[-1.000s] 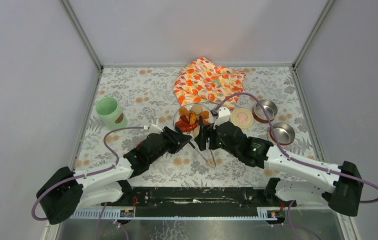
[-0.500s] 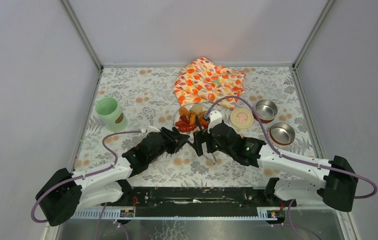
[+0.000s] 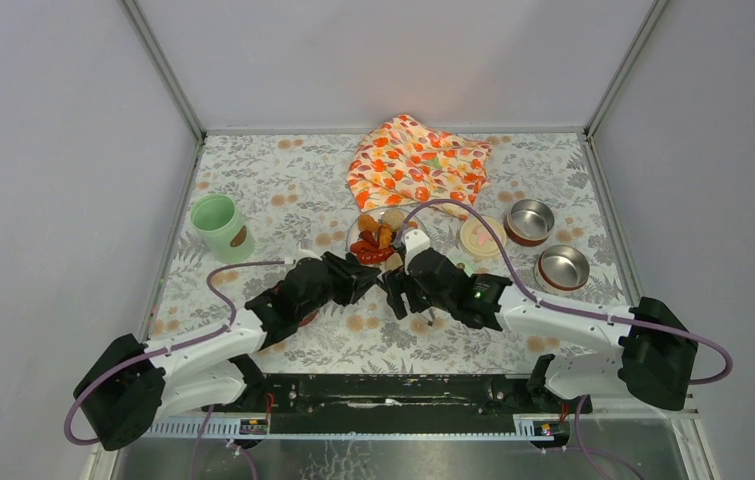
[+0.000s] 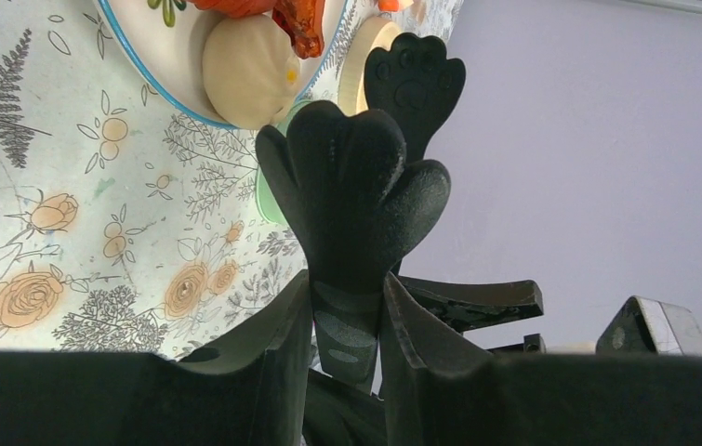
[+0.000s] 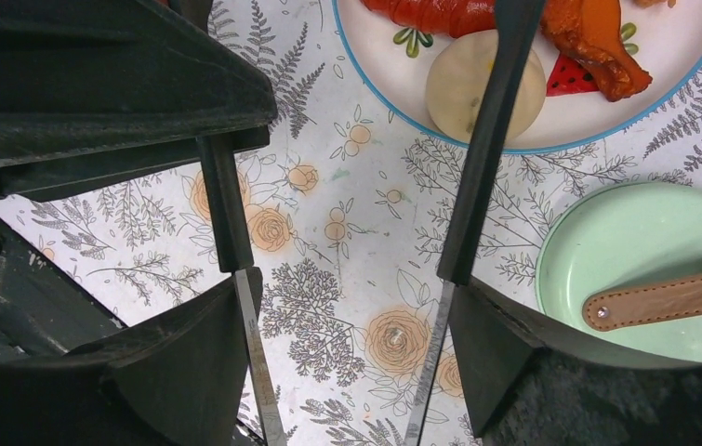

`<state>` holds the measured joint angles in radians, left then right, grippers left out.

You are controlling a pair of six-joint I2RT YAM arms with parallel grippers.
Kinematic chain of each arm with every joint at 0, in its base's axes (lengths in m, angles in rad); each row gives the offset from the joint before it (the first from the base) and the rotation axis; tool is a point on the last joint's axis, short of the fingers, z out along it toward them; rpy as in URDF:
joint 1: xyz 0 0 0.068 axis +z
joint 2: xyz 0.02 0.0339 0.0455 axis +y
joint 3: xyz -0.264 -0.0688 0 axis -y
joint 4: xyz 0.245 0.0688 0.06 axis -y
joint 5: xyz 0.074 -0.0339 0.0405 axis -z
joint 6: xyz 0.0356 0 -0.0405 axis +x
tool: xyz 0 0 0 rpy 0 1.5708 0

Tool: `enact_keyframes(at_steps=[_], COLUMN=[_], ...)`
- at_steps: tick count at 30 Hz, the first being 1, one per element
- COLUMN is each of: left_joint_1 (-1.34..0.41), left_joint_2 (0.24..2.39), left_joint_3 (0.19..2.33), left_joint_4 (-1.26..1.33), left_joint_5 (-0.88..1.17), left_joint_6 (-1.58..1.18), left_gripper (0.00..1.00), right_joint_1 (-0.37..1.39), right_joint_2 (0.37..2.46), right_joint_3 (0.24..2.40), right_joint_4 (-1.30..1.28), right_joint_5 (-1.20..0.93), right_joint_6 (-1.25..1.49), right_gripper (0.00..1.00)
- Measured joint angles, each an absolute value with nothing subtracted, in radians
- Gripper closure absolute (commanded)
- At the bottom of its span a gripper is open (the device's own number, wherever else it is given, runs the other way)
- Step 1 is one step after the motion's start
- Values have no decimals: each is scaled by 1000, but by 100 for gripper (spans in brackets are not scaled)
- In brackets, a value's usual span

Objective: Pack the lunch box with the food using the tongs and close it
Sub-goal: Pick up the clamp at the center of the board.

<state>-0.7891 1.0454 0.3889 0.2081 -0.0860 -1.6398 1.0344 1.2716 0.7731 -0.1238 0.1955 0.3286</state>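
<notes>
The dark tongs [image 5: 486,158] reach toward the white plate [image 5: 691,111], which holds a beige ball [image 5: 463,88] and orange-red fried chunks [image 5: 607,37]. My right gripper [image 5: 347,297] straddles the tongs, with one finger pressed on the outside of each arm. My left gripper [image 4: 347,307] is shut on one paw-shaped tong tip [image 4: 356,195]; the other tip [image 4: 415,79] stands free behind it. In the top view both grippers [image 3: 358,280] [image 3: 401,292] meet just before the plate [image 3: 353,232]. The mint-green pot [image 3: 218,225] stands far left, and two steel bowls [image 3: 530,218] [image 3: 563,266] sit at the right.
A green lid with a brown strap [image 5: 644,279] lies right of the tongs, close to the plate. A cream lid [image 3: 481,235] lies beside the bowls. The orange flower-patterned cloth [image 3: 418,160] is bunched at the back. Walls close in the table's sides and rear.
My right arm slid down along the tongs, its jaws widening and then narrowing onto both arms. The left arm held still with the tip.
</notes>
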Motion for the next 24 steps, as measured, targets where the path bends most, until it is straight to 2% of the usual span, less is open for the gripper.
enact_keyframes(at_steps=[11, 15, 19, 22, 24], left_joint_1=[-783, -783, -783, -783, -783], left_joint_2=[1071, 1079, 1086, 1087, 1085], left_joint_3=[398, 398, 407, 411, 411], left_joint_4=[194, 186, 176, 170, 167], left_joint_5=[-51, -41, -29, -27, -27], left_joint_6=[-1672, -1687, -1692, -1693, -1693], left_gripper=[100, 97, 83, 62, 52], right_joint_1=[1037, 1040, 1042, 1044, 1045], right_joint_2=[1291, 1296, 1305, 1306, 1306], right_joint_3=[775, 780, 788, 790, 790], right_joint_4=[-123, -129, -130, -129, -130], right_joint_5=[197, 199, 199, 199, 200], right_joint_6=[313, 308, 304, 303, 304], right_gripper=[24, 28, 34, 35, 36])
